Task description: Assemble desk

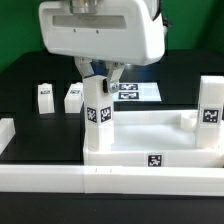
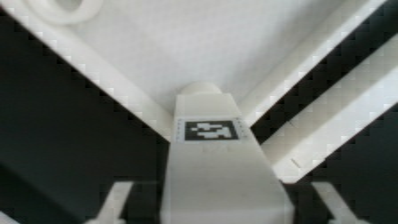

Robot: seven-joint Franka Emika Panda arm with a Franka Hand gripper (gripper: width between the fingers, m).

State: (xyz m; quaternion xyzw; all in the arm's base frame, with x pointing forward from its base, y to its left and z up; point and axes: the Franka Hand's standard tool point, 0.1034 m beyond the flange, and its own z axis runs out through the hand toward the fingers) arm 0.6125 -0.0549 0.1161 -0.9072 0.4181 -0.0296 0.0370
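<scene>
Gripper: the gripper (image 1: 101,86) hangs under the white wrist housing, above the desk panel's corner on the exterior view's left. Its jaws stand narrow, closed on the upper end of the corner leg.
Fingers: in the wrist view the fingers (image 2: 114,203) stand on either side of the leg, which fills the space between them.
Corner leg: the corner leg (image 1: 97,125) is a white block standing upright on that corner of the panel. A black-and-white tag faces out about halfway up it.
Desk panel: the desk panel (image 1: 130,152) is a white tray with a raised rim. It lies flat on the table (image 1: 30,70) and carries a tag on its front wall.
Second leg: the second leg (image 1: 210,115) stands upright at the panel's corner on the exterior view's right, with its tag showing.
Loose legs: one loose leg (image 1: 45,97) and another loose leg (image 1: 73,97) sit near each other on the table. They are beyond the panel and apart from it.
Marker board: the marker board (image 1: 137,92) lies flat behind the panel, partly hidden by the gripper.
Rails: a long rail (image 1: 110,185) runs just beside the panel's front wall. A side rail (image 1: 8,135) sits off the panel's end, on the exterior view's left.
</scene>
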